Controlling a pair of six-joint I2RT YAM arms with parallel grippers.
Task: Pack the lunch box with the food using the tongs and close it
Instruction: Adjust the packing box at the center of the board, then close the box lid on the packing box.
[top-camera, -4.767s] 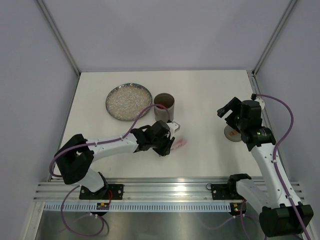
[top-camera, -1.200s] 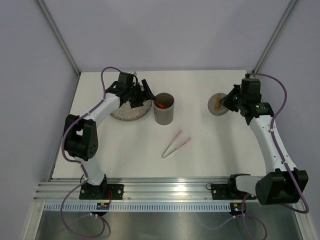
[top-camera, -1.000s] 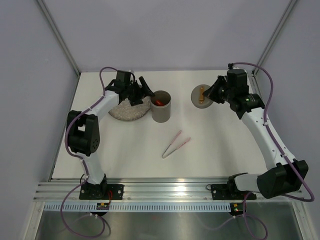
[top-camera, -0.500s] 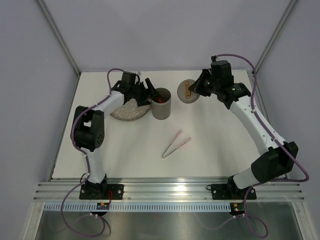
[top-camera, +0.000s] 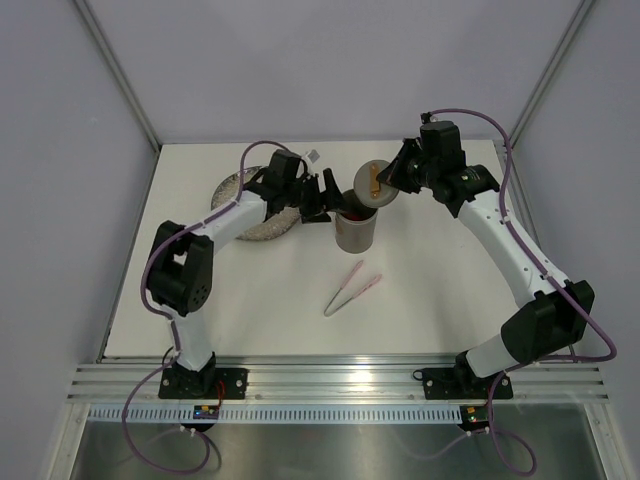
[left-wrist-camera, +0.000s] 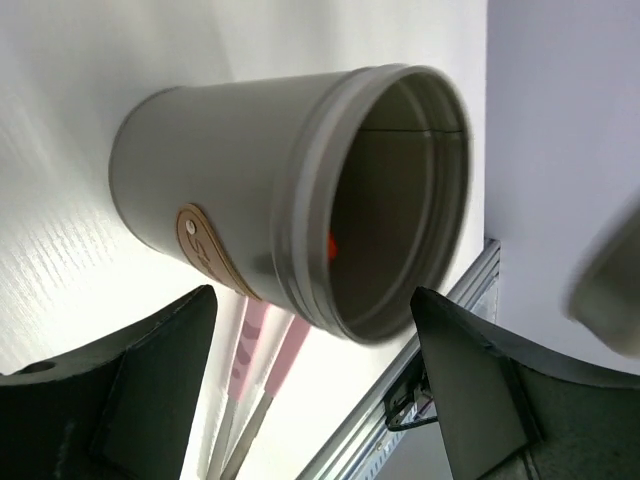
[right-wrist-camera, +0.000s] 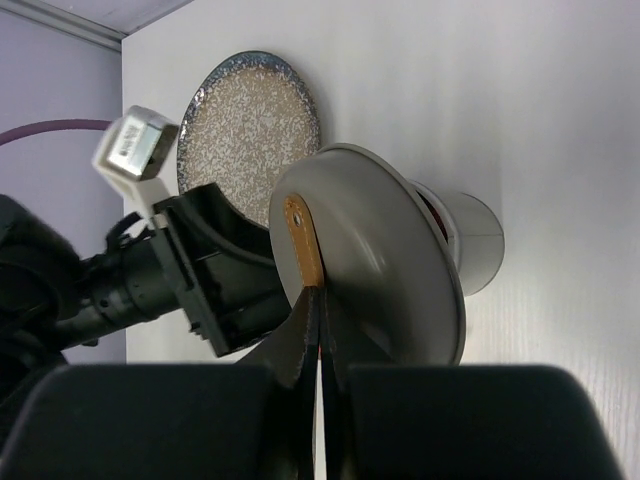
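Observation:
The grey lunch box (top-camera: 353, 232) stands upright mid-table, with a red-orange bit of food (left-wrist-camera: 331, 243) visible inside it. My left gripper (top-camera: 328, 197) is open at its upper left side; in the left wrist view the two fingers (left-wrist-camera: 150, 385) flank the box's rim without closing on it. My right gripper (top-camera: 396, 178) is shut on the tan strap (right-wrist-camera: 301, 238) of the grey lid (top-camera: 372, 186). It holds the lid tilted just above the box's far rim. The pink tongs (top-camera: 352, 288) lie loose on the table in front of the box.
The round speckled plate (top-camera: 248, 192) sits left of the box, partly under my left arm. Booth walls close off the back and sides, and an aluminium rail (top-camera: 340, 385) runs along the near edge.
The lunch box now stands further right and nearer, with my left gripper moved right along with it. The right gripper now holds the lid just over the box.

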